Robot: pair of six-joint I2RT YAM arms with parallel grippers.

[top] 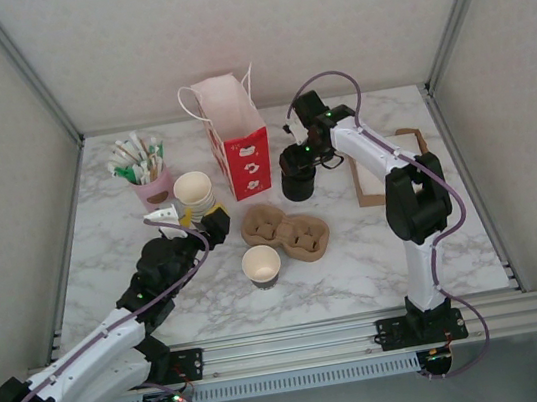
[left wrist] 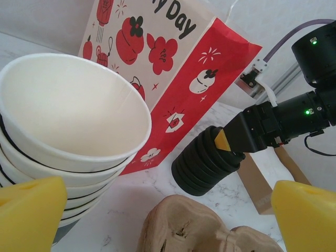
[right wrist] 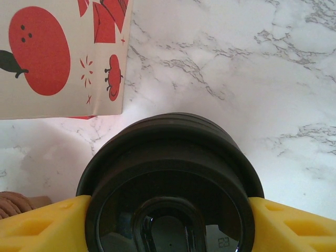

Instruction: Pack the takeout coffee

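There sat the small cream paper cup with the dark lower part, lidless, on the white marble table just in front of the brown moulded-pulp carrier tray. Beside the red printed paper bag, the right gripper pinched the squat black stack of plastic lids from both sides. The trick, I'd say, was taking the top lid alone and lifting it straight and level. The left gripper hung spread wide by the stack of lidless cream cups.

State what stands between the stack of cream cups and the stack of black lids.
The red paper bag stands between cup stack and lid stack, seen in the top view.
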